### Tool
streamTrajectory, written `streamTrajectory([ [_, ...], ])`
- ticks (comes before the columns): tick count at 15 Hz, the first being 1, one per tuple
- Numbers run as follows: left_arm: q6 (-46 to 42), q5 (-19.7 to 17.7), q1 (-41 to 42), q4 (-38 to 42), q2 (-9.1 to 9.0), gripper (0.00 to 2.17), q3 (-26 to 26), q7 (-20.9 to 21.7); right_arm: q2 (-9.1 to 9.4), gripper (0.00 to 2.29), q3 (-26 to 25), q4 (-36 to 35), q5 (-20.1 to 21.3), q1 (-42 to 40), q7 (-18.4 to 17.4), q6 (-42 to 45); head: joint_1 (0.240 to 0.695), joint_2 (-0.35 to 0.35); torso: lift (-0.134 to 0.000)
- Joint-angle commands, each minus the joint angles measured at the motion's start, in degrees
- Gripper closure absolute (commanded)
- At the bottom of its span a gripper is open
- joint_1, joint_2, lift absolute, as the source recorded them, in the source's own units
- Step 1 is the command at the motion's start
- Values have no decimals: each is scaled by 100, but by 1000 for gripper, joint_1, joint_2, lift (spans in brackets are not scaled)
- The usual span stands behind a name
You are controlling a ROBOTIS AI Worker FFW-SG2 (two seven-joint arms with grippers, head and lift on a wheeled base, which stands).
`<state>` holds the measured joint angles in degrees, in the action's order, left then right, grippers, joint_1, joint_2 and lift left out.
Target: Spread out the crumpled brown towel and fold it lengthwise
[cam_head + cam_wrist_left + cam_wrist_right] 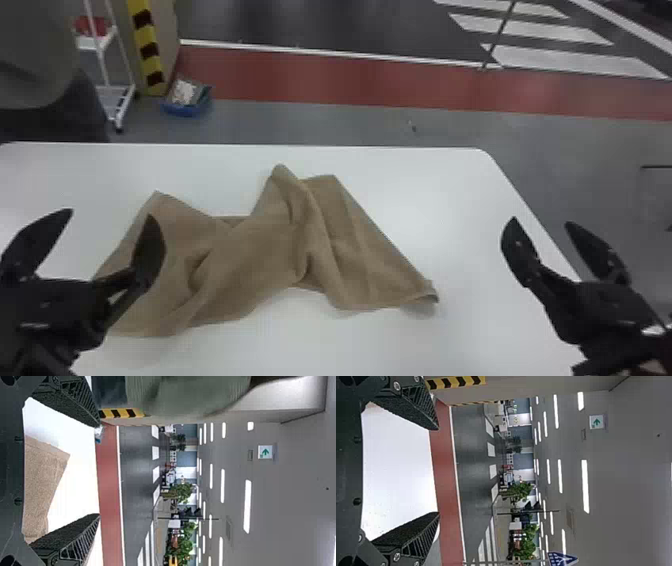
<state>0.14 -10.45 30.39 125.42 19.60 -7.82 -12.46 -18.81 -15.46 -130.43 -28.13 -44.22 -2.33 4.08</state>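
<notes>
The brown towel lies crumpled on the white table, with raised folds near its middle and a corner pointing to the right. At the left side of the head view my left gripper is open, its right finger in front of the towel's left part. My right gripper stands open by the table's right edge, apart from the towel. In the left wrist view, the towel shows behind the widely parted fingers of the left gripper. The right gripper has nothing between its fingers in the right wrist view.
The white table has a rounded far right corner. Beyond it, a blue bin and a white cart stand on the floor, near a yellow-and-black striped post.
</notes>
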Motion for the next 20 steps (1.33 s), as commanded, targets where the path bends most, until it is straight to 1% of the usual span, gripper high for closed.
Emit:
streamTrajectory([
  [1,0,0,-7,0,0,87,0,-2,0,144,-1,0,1,-16,14,0,695,-193,-128],
  [3,0,0,-7,0,9,83,0,-2,-9,147,-1,-9,-8,-34,14,0,695,-192,-128],
  [5,18,-88,11,17,26,80,0,7,-18,147,-1,0,1,-51,40,0,695,-192,-128],
  [20,18,-36,-42,-88,9,80,0,-20,-18,147,26,79,36,28,66,-141,695,-190,-128],
])
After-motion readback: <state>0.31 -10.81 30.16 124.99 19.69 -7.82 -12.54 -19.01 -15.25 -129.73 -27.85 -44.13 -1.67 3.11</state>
